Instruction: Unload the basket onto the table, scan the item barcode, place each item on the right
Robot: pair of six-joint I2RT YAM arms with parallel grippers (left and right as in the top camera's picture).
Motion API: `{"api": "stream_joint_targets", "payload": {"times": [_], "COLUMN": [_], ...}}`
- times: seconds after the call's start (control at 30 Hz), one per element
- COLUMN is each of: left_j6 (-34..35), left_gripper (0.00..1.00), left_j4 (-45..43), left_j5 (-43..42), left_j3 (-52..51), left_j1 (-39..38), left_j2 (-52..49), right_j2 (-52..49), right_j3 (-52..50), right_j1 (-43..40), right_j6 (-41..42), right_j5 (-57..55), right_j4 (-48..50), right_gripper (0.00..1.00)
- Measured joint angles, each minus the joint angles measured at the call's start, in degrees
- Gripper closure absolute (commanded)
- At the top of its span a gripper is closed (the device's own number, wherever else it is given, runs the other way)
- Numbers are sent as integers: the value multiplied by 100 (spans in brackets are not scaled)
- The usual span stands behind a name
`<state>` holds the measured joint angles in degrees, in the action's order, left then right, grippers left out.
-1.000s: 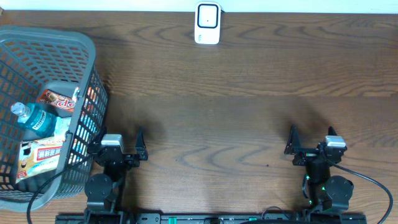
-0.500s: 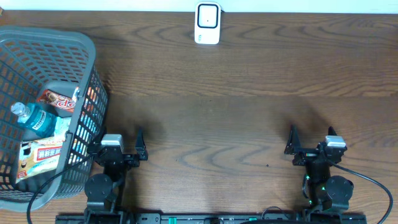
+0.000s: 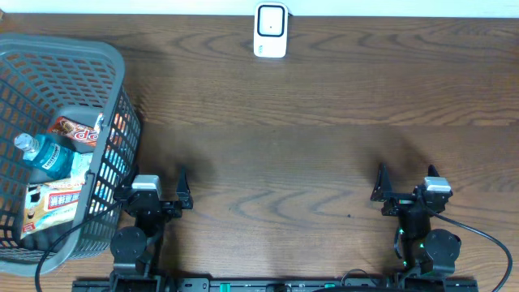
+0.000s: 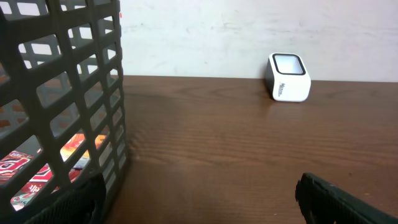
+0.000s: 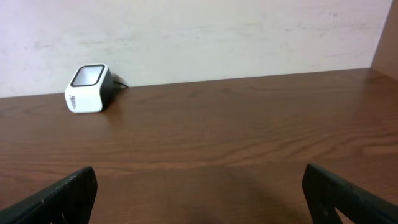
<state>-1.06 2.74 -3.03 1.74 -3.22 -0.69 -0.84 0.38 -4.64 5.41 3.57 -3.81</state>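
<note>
A white barcode scanner (image 3: 270,30) stands at the table's far edge, also showing in the left wrist view (image 4: 289,78) and the right wrist view (image 5: 87,89). The items lie in a grey mesh basket (image 3: 109,105) at the left: a blue water bottle (image 3: 45,154), a red snack pack (image 3: 71,130) and a white-and-orange packet (image 3: 53,203). No barcode is readable. My left gripper (image 3: 152,180) rests open beside the basket's right wall (image 4: 93,124), with nothing between its fingers. My right gripper (image 3: 405,174) sits open and empty at the near right, far from the basket.
Bare brown wooden tabletop (image 3: 276,162) stretches between the arms and the scanner. A pale wall (image 5: 205,31) runs behind the table's far edge. A black cable (image 3: 486,239) loops off the right arm's wrist.
</note>
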Motion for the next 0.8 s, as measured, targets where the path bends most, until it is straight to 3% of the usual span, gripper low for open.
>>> {"api": "stream_joint_targets", "payload": {"times": [0.8], "left_j6": [46], "left_gripper": [2], "left_j4": [-83], "left_j5": [-310], "left_j3": [-26], "left_j1": [0], "left_j2": [0], "right_j2": [0], "right_j3": [0], "right_j1": [0], "right_j6": [-2], "right_j5": [0], "right_j4": [-2], "right_gripper": [1]}}
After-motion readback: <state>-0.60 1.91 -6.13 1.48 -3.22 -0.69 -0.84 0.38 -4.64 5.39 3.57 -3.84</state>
